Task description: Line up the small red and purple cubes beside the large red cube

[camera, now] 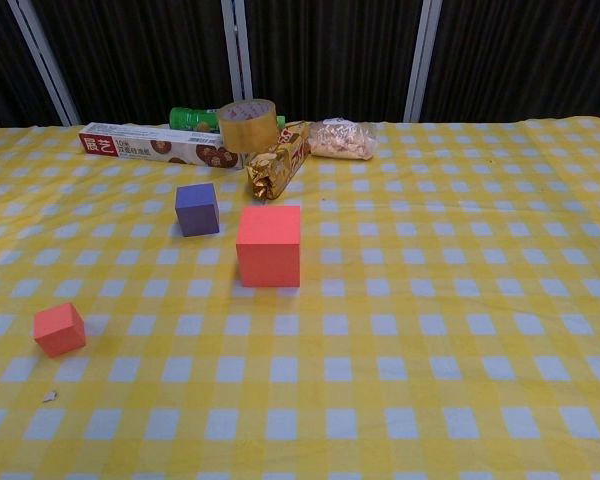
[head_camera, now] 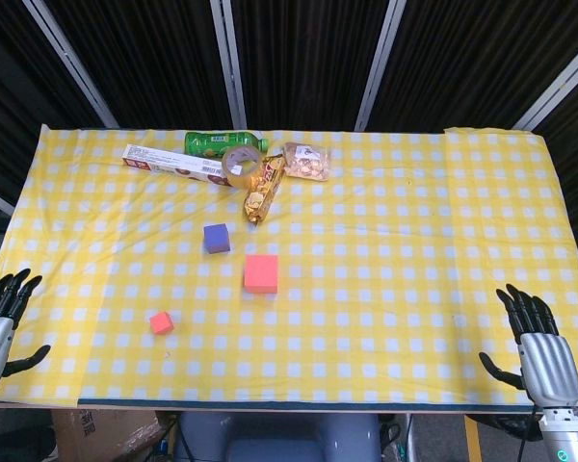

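Observation:
The large red cube (head_camera: 261,273) (camera: 268,245) sits mid-table on the yellow checked cloth. A purple cube (head_camera: 217,238) (camera: 197,209) stands just behind and to its left, apart from it. The small red cube (head_camera: 161,322) (camera: 59,329) lies further left and nearer the front edge. My left hand (head_camera: 0,322) hangs at the table's left front corner, fingers spread, holding nothing. At the right front corner my right hand (head_camera: 539,348) is likewise spread and empty. Neither hand shows in the chest view.
At the back lie a long baking-paper box (head_camera: 173,164) (camera: 160,147), a green bottle (head_camera: 223,142) (camera: 195,119), a tape roll (head_camera: 243,163) (camera: 248,124), a gold snack packet (head_camera: 264,191) (camera: 277,163) and a bag of nuts (head_camera: 306,161) (camera: 342,139). The table's front edge (head_camera: 270,404) runs between the hands.

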Motion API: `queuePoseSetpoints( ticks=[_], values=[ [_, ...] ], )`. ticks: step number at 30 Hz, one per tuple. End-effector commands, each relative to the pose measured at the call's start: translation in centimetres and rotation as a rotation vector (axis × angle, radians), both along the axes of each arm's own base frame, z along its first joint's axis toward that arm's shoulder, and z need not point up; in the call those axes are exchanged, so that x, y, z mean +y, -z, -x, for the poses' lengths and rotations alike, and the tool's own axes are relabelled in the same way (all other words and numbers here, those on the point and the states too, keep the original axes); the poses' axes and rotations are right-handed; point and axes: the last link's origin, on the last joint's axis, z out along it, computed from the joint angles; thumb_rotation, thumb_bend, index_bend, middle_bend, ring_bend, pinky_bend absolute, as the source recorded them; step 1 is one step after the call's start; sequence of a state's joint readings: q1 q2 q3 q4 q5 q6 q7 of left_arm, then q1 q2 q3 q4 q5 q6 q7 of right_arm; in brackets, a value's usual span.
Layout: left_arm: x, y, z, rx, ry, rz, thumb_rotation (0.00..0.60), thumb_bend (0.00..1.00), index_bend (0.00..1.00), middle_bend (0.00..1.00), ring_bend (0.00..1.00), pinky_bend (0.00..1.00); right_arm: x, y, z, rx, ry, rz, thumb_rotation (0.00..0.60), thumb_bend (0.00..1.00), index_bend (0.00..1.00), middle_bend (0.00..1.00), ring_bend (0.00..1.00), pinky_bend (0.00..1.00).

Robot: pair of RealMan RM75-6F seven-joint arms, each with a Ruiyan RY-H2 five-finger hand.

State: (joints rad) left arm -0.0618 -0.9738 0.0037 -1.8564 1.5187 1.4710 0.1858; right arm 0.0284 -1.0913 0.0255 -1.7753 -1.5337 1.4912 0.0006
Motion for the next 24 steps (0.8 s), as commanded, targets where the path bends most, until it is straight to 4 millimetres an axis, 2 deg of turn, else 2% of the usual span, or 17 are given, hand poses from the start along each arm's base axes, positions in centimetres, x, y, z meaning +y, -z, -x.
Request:
queuePoseSetpoints(
  ticks=[1, 11, 16, 21, 24],
  values=[
    [0.0, 0.0, 0.0, 0.001, -0.001, 0.0, 0.6, 0.22, 0.0, 0.0, 0.0, 0.0, 0.0, 0.0, 0.0, 0.0, 0.0, 0.0, 0.6, 0.31, 0.0, 0.0, 0.0, 0.0],
    [0.1, 0.1, -0.1, -0.002, 0.004, 0.0, 0.6, 0.22, 0.0, 0.0, 0.0, 0.0, 0.2, -0.1, 0.0, -0.006, -0.001, 0.003, 0.6, 0.31, 0.0, 0.0, 0.0, 0.0],
    [1.2, 0.3, -0.7, -0.037, 0.005, -0.001, 0.6, 0.22, 0.0, 0.0, 0.0, 0.0, 0.2, -0.1, 0.1, -0.018, 0.008, -0.003, 0.6, 0.31, 0.0, 0.0, 0.0, 0.0],
    [4.3, 0.6, -2.5, -0.095, -0.011, 0.023, 0.6, 0.22, 0.0, 0.0, 0.0, 0.0, 0.1, -0.1, 0.1, -0.042, 0.023, -0.004, 0.6, 0.31, 0.0, 0.0, 0.0, 0.0],
    [7.6, 1.0, -4.2, -0.088, -0.002, 0.031, 0.6, 0.22, 0.0, 0.0, 0.0, 0.0, 0.1, 0.0, 0.1, -0.05, 0.028, -0.014, 0.6, 0.31, 0.0, 0.0, 0.0, 0.0]
  ],
)
